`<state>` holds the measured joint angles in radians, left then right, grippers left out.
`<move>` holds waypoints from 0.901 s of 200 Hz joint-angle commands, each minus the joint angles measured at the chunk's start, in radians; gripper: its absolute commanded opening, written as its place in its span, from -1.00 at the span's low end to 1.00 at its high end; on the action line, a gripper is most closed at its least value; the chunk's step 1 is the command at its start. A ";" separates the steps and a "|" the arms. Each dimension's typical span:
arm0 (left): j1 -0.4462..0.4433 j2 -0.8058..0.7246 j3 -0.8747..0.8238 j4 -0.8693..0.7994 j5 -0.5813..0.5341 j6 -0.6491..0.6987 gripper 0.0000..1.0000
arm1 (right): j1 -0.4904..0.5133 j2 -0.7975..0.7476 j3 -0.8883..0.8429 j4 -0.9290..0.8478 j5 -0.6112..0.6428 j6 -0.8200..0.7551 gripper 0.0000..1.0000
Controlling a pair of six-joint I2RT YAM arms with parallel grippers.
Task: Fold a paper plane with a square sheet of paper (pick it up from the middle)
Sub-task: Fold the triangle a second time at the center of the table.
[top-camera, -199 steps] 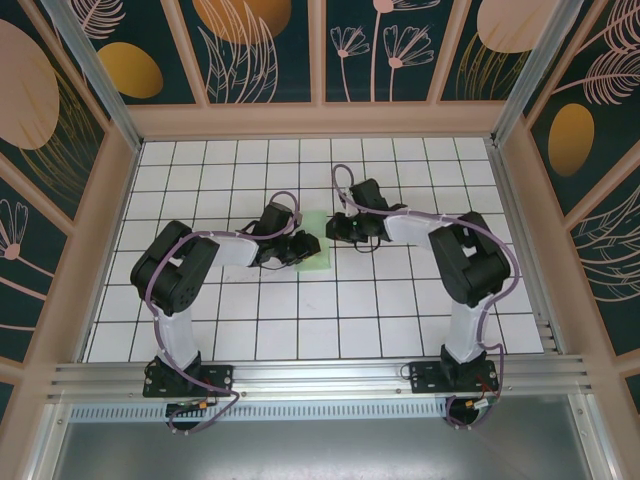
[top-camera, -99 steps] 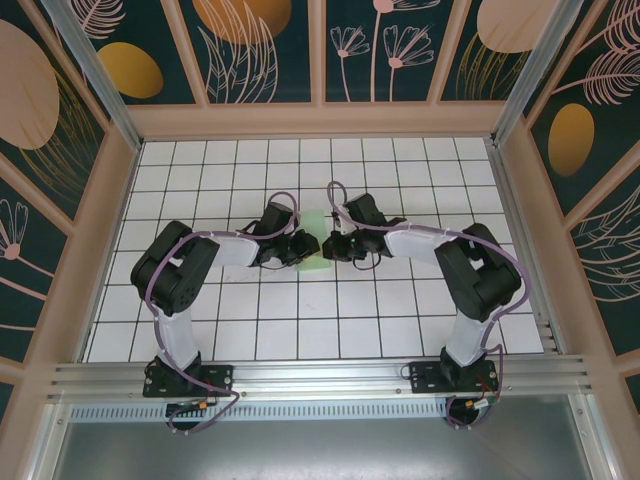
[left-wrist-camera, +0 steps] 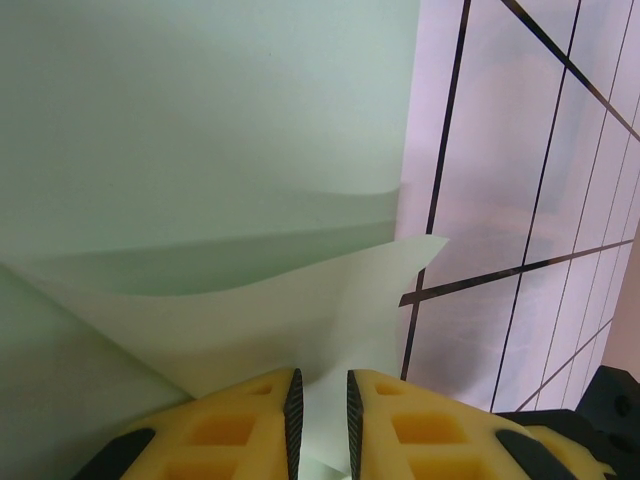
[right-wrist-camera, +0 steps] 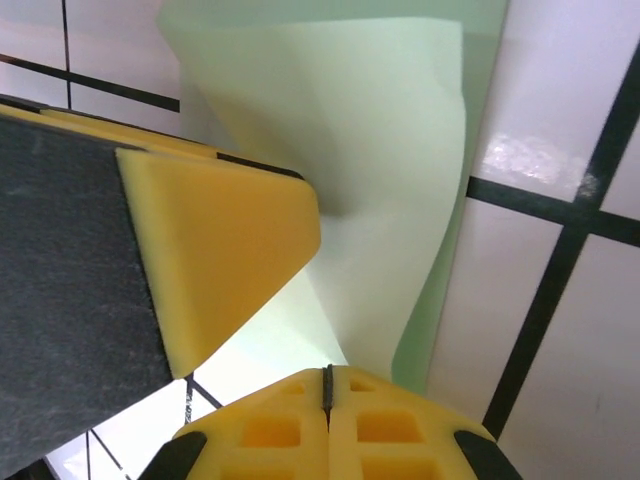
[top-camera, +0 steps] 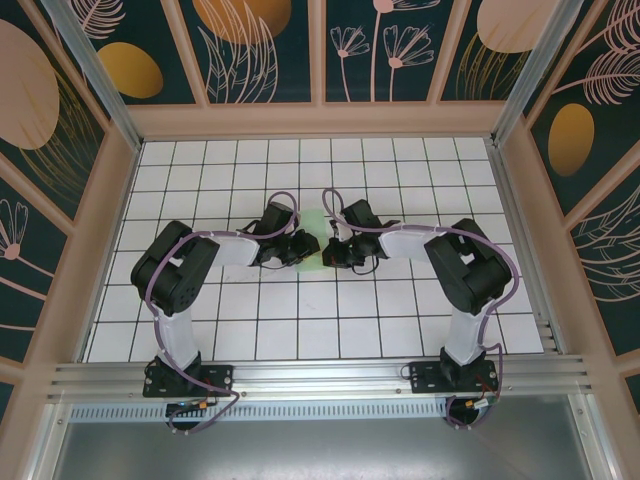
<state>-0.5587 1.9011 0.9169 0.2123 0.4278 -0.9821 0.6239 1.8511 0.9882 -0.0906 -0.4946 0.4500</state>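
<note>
The square sheet of paper [top-camera: 313, 247], pale mint green, lies mostly flat, with a flap folded over, between the two grippers near the table's middle. My left gripper [top-camera: 300, 249] comes at it from the left. In the left wrist view its yellow jaws [left-wrist-camera: 320, 425] stand a narrow slit apart with a raised fold of the sheet [left-wrist-camera: 260, 290] between them. My right gripper [top-camera: 331, 250] meets the sheet from the right. Its jaws [right-wrist-camera: 326, 385] are pressed together, and a crease of the paper [right-wrist-camera: 390, 200] runs down into their tips. One left finger [right-wrist-camera: 220, 240] leans on the sheet beside it.
White tiles with black grid lines [top-camera: 380, 300] cover the table. Patterned walls with wooden frames [top-camera: 320, 118] close in the back and both sides. An aluminium rail [top-camera: 320, 375] runs along the near edge by the arm bases.
My right gripper has slid toward the near edge and shut. The sheet still lies about as flat and wide as before between the two grippers. The left gripper has stayed put.
</note>
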 commanded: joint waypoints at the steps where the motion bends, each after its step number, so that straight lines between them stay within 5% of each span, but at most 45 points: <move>1: 0.002 0.033 -0.005 -0.096 -0.076 -0.005 -0.53 | 0.007 0.019 0.025 -0.033 0.033 -0.014 -0.89; 180: 0.002 0.036 -0.012 -0.098 -0.081 0.000 -0.54 | -0.012 0.031 -0.004 -0.060 0.028 -0.029 -0.90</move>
<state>-0.5621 1.9011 0.9184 0.2073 0.4160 -0.9825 0.6205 1.8618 0.9882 -0.1085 -0.4660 0.4423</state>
